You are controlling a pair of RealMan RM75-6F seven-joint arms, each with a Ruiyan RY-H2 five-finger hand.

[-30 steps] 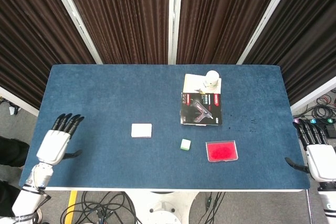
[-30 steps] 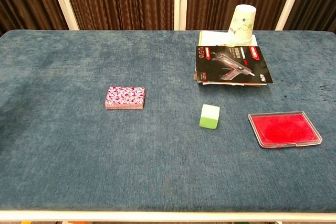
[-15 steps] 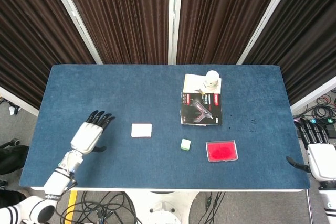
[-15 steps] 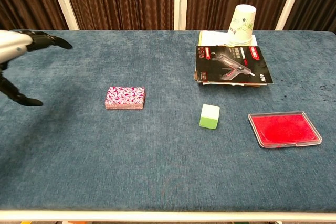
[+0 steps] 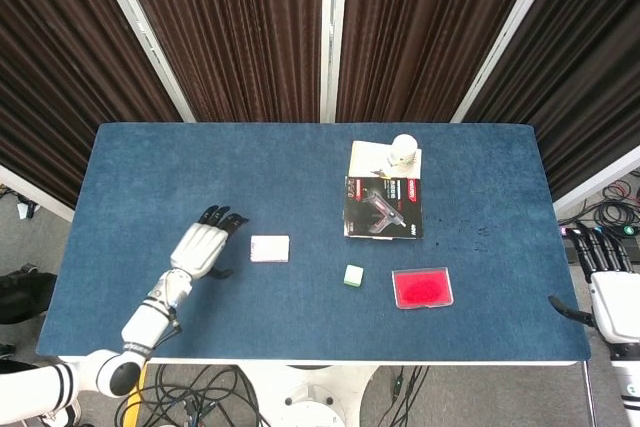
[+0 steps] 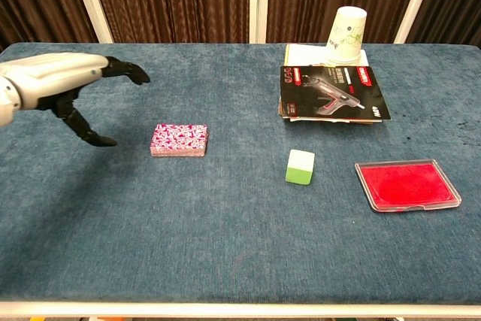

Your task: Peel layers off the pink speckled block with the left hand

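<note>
The pink speckled block (image 6: 179, 140) lies flat on the blue table, left of centre; from the head view it looks like a pale slab (image 5: 269, 248). My left hand (image 5: 203, 245) hovers just left of it, open, fingers spread toward the block and apart from it. In the chest view the same left hand (image 6: 71, 84) hangs above the cloth to the block's left, thumb pointing down. My right hand (image 5: 605, 275) stays off the table's right edge, open and holding nothing.
A green and white cube (image 6: 301, 166) sits right of the block. A red ink pad (image 6: 406, 185) lies further right. A glue gun package (image 6: 333, 93) on papers and an upturned paper cup (image 6: 347, 35) stand at the back right.
My left hand has swept in from the table's left edge to just beside the pink block. The right hand has barely shifted. The objects have stayed put.
</note>
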